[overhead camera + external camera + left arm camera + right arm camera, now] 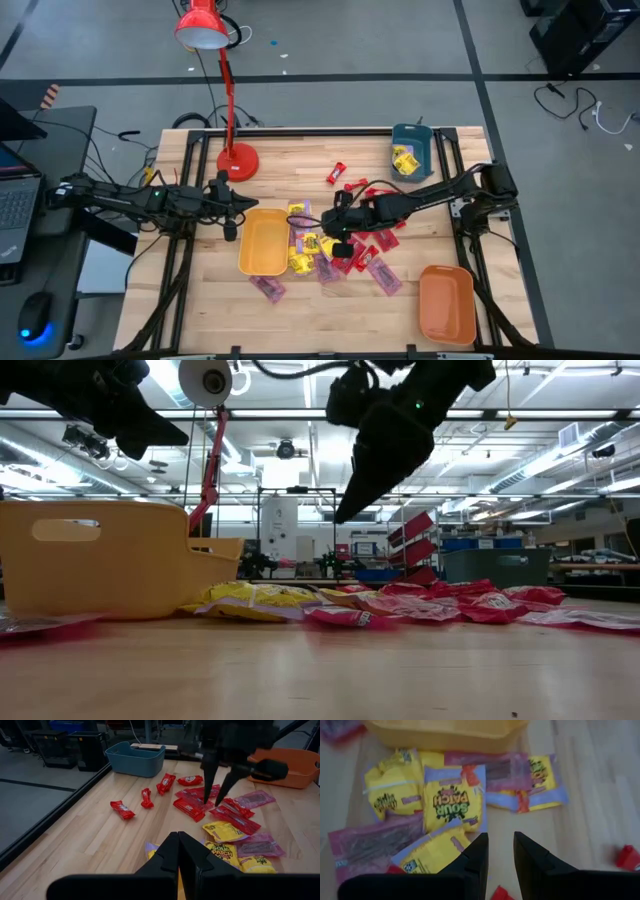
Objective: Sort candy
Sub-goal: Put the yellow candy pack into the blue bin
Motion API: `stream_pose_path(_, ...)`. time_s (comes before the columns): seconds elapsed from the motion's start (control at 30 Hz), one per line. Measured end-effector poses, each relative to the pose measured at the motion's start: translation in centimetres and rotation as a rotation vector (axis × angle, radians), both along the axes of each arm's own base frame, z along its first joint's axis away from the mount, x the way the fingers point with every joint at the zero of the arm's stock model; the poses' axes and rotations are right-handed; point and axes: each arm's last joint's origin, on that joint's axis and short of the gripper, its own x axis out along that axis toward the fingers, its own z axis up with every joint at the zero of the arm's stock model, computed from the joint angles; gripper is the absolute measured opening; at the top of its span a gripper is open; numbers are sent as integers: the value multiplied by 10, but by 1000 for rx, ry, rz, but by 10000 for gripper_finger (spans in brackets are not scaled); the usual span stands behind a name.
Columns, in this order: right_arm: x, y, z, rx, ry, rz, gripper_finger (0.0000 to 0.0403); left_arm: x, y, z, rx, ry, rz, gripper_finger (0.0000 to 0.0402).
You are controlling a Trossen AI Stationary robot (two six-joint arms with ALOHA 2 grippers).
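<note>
Wooden table point(200, 300), seen from above; landmark = yellow tray point(262, 241), sitting left of table centre.

Left arm point(130, 198) reaches in from the table's left edge, stops just short of the yellow tray's left wall. Left gripper point(232, 203) near the tray's back-left corner, above the table, fingers pressed together, nothing between them; its wrist view shows the two fingers point(172, 854) meeting in a point.

Right arm point(440, 190) comes across from the right edge toward the tray. Right gripper point(337, 246) hangs over the candy just right of the tray, clear of the tabletop in the low view point(372, 470). Fingers point(476, 855) a little apart w/ a narrow gap, nothing pinched.

Red desk lamp point(222, 100): base behind the tray, near its back-left corner, shade leaning off the table's far edge.

Orange tray point(446, 303): well right of yellow tray, at front-right corner. Teal bin point(412, 150): back-right, well apart from the tray, yellow packets point(404, 161) inside.

Candy pile point(335, 255): mostly right up against the yellow tray's right wall and spreading right from it. Yellow packets nearest the wall point(451, 802), pinkish-purple packets point(370, 845) mixed in, red wrappers point(192, 807) farther right. One purple packet point(267, 288) just in front of the tray. A few red sweets point(338, 174) lie apart, behind and right of the tray.
</note>
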Motion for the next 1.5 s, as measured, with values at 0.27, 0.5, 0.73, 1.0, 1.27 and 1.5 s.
stream_pose_path(0.27,2,20,-20,18,60,65,90,0,0,0,0,0,0,8)
stream_pose_path(0.5,-2,47,-25,59,62,57,125,0,0,-1,5,7,-1,8)
stream_pose_path(0.73,-2,57,-43,16,90,6,159,0,0,-1,7,17,-2,8)
stream_pose_path(1.0,-2,48,-58,-92,124,-99,165,-1,0,-2,11,27,-4,8)
stream_pose_path(1.27,-4,27,-59,-182,156,-218,162,-1,0,-3,12,32,-4,8)
stream_pose_path(1.5,-6,31,-52,-119,150,-190,158,-1,0,-3,11,31,-4,8)
